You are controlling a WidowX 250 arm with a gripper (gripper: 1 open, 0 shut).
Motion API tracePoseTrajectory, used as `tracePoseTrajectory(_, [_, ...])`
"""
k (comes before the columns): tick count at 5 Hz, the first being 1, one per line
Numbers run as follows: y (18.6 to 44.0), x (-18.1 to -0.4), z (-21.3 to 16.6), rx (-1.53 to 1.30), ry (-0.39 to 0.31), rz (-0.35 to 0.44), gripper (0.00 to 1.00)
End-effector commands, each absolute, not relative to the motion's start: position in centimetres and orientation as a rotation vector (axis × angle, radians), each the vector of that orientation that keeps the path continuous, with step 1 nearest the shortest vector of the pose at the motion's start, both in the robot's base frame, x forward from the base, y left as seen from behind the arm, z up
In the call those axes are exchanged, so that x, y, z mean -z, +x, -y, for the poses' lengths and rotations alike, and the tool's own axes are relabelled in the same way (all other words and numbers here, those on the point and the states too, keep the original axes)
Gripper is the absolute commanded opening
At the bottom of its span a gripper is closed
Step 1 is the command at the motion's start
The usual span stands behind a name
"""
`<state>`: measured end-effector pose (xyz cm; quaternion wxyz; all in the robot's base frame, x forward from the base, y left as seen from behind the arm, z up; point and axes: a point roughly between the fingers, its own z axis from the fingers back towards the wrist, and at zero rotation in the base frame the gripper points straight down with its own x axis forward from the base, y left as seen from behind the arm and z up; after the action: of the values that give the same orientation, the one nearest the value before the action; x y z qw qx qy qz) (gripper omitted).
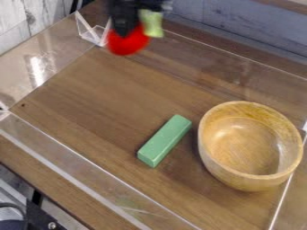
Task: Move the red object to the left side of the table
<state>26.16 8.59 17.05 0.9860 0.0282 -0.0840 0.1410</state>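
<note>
The pincer [129, 20] was clamped on the red object [125, 40], holding it above the far left part of the table [84, 99], near the clear plastic corner piece [93, 30]. A good finish would be lowering it gently onto bare wood before releasing, so the round fruit would not roll.

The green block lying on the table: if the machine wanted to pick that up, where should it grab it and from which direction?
Probably across the middle of the green block, pinching its two long sides, coming straight down from above. It lies flat and slanted on the table, long and narrow, so the short width suits a pinch. The wooden bowl sits close to its right, so the tool should turn to match the slant.
</note>
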Motion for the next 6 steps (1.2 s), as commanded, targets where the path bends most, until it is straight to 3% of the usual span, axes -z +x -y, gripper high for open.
tracePoseTrajectory(1, [25.7, -16.3, -12.3, -0.393, 0.08, 0.198, 0.0])
tracePoseTrajectory(3, [28.3, -10.6, -14.8, -0.303, 0.088, 0.183, 0.0])
tracePoseTrajectory(4, [29.3, -9.4, -15.6, -0.268, 0.064, 0.184, 0.0])
tracePoseTrajectory(5, [30.1, -8.9, -16.5, -0.254, 0.032, 0.188, 1.0])
tracePoseTrajectory(6, [30.7, -8.8, -17.3, -0.246, 0.005, 0.195, 0.0])
